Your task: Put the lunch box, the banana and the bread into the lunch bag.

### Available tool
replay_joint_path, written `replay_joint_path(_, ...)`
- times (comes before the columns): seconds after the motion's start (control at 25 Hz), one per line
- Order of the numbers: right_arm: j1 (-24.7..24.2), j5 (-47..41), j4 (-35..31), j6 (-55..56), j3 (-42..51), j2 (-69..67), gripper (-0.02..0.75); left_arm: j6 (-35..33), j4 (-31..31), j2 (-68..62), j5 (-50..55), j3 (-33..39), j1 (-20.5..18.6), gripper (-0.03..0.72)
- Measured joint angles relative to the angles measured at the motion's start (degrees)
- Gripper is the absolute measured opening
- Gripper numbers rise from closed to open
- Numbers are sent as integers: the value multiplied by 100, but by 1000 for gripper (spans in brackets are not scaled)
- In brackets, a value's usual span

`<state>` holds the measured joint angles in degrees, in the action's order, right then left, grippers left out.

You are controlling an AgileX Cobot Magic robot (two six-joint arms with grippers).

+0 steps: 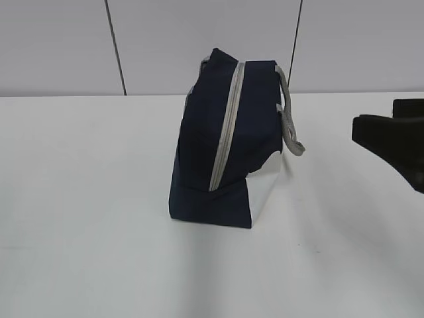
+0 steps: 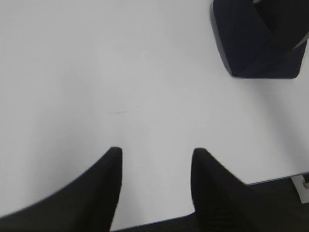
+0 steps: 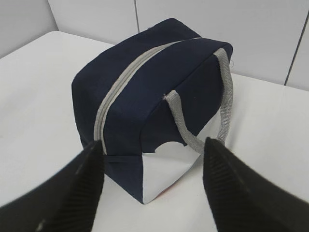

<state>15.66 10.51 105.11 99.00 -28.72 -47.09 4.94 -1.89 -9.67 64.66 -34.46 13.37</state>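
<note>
The lunch bag (image 1: 222,149) is standing upright mid-counter (image 1: 79,199), its grey zipper (image 3: 112,94) lying closed. No lunch box, banana or bread is showing, so either packing is finished or not begun; I cannot tell. Its long axis is running along the zipper, and off to the bag's right is the right end effector (image 3: 152,181), which is gaping empty. The left end effector (image 2: 155,186) is also spread, holding nothing.

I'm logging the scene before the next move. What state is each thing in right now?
lunch bag: standing on the table, zipper closed along its length, handles hanging loose.
left gripper: fingers open, over bare table, holding nothing.
right gripper: fingers open, facing the bag, holding nothing.
</note>
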Motion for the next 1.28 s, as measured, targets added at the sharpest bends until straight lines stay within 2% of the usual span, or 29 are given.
replay_joint_path(0.2, 0, 238, 22, 73, 97, 470, 476, 24, -37, 6, -50, 429, 0, 340)
replay_joint_path(0.84, 5, 231, 34, 219, 97, 1045, 475, 30, -25, 6, -128, 449, 0, 321)
replay_joint_path(1.28, 5, -656, 24, 98, 97, 1055, 475, 30, -19, 6, -128, 449, 0, 298)
